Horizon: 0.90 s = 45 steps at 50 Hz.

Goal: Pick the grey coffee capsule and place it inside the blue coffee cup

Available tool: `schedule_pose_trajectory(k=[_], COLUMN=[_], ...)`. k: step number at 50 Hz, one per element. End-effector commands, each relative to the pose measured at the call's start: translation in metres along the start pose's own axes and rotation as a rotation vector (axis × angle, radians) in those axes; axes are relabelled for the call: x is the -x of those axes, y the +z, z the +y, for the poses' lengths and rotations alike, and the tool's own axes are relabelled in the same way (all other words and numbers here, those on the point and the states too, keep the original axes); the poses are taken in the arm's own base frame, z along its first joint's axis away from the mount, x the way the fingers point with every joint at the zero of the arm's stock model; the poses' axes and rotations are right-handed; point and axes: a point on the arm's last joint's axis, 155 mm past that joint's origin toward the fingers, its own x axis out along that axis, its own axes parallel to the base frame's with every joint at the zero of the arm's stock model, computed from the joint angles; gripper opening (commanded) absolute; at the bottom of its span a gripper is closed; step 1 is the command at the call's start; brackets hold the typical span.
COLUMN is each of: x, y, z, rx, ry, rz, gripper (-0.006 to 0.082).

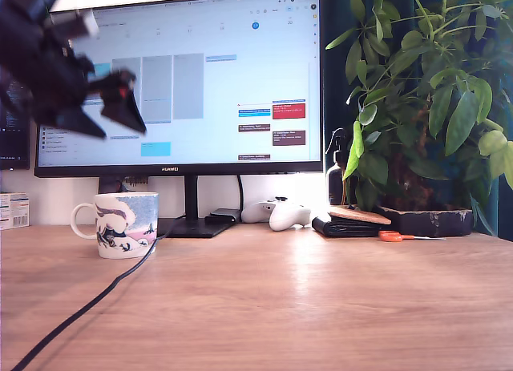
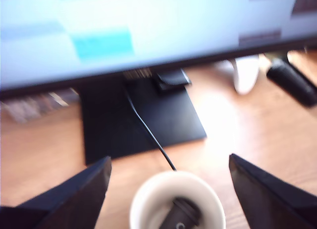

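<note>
Placement apparently done: grey coffee capsule [image 2: 179, 215] lying inside the blue coffee cup [image 1: 125, 223], dark against the white interior in the wrist view. Cup upright on the surface [image 1: 304, 307], near the monitor stand [image 2: 138, 115], at the exterior view's left, handle toward that view's left. Tool [image 1: 114, 108] raised well above the cup in front of the monitor [image 1: 180, 78], spread wide, holding nothing; both fingers flanking the cup's mouth in the wrist view, clear of the rim. Blurred in both views, so likely in motion. Nothing left, by this judgement, beyond drawing the arm away. Black cable [image 1: 88, 307] trailing across the surface beside the cup.
</note>
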Motion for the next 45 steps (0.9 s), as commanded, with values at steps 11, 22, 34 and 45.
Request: schedule_pose_trajectory(k=[11,22,34,45], x=[0.036,0.069,0.089,0.095], y=[0.01,0.015,0.01,0.005], z=[0.017,0.028,0.041,0.037], rx=[-0.007,0.012,0.033,0.042], ry=[0.071,0.11,0.144,0.132], rz=[0.002,0.006,0.033,0.054], gripper=[0.0584,0.0135,-0.0017,-0.0017])
